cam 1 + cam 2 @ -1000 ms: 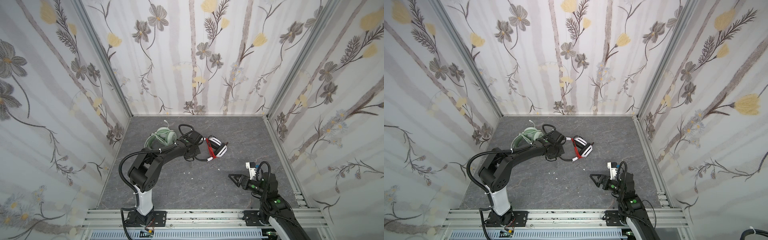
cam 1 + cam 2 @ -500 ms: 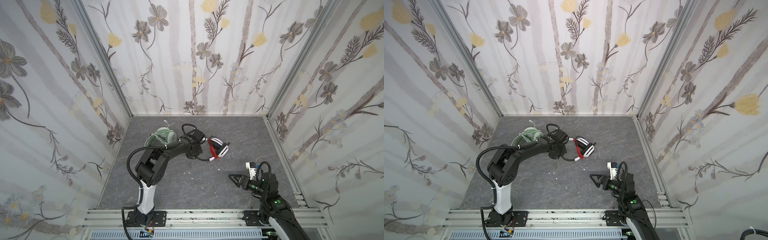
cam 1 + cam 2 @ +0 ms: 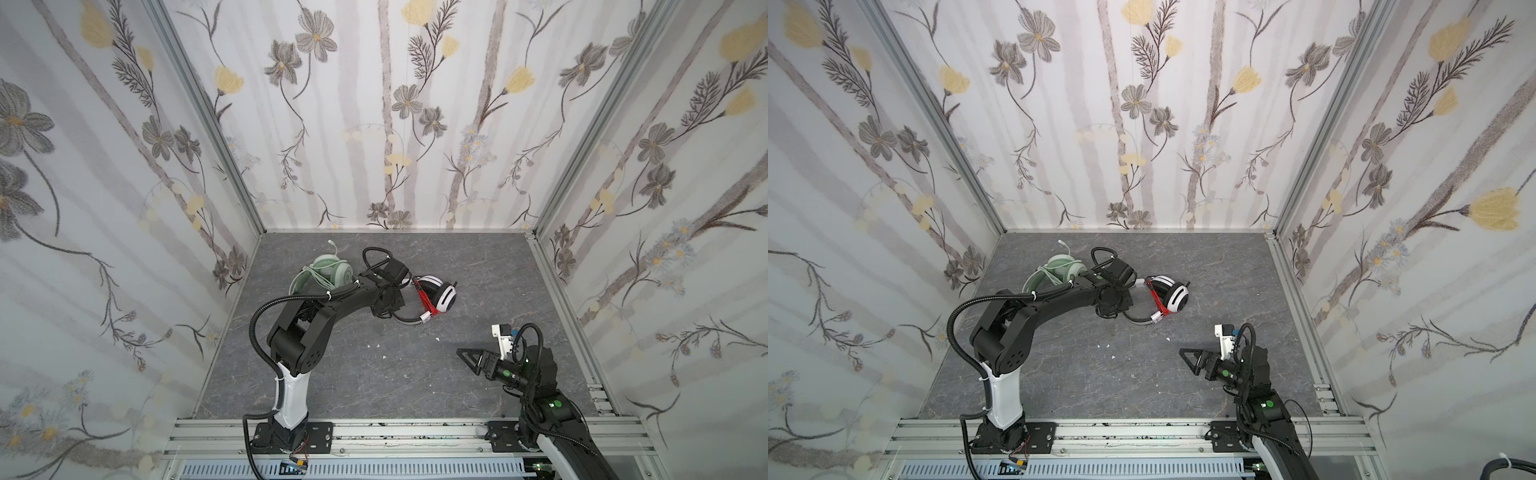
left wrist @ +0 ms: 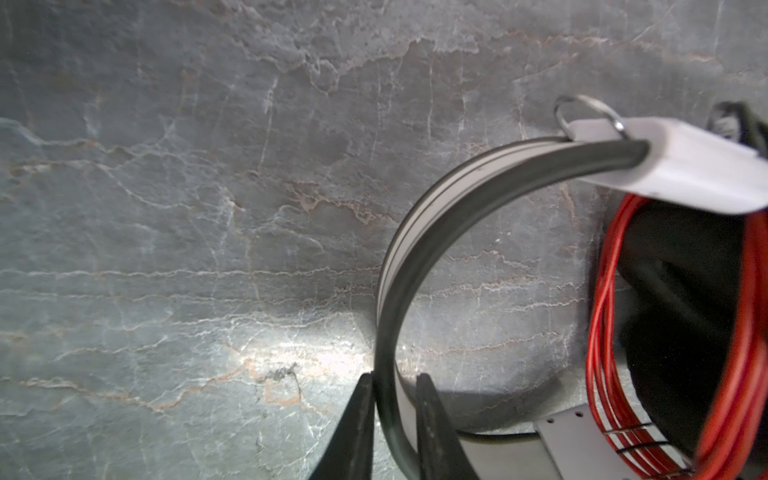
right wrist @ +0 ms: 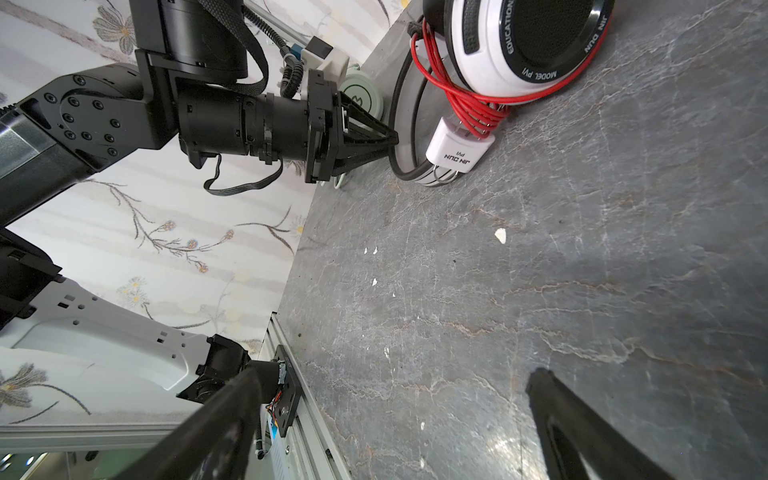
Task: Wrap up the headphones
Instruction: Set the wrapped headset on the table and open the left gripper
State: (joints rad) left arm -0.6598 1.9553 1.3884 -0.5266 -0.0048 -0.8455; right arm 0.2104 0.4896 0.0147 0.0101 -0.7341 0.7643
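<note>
The white-and-black over-ear headset lies on its side on the grey stone-patterned table, just far of centre. Its thin red cable is wound in several loops around the ear cup and bunched at the white slider block. The black-and-white headband arcs leftward from the ear cups.

The left gripper points at this headband. Its fingers stand narrow, one on each side of the band. Whether they press on it cannot be told.

The pale mint green over-ear headset rests to the left, slightly farther back, partly behind the left arm. Its matching green cable lies in loops across it.

The right gripper hovers over the near right of the table, well apart from both headsets. Its fingers are spread wide and hold nothing.

Small white scraps lie on the table between the two arms. Floral-papered walls enclose the table on the left, far and right sides.
</note>
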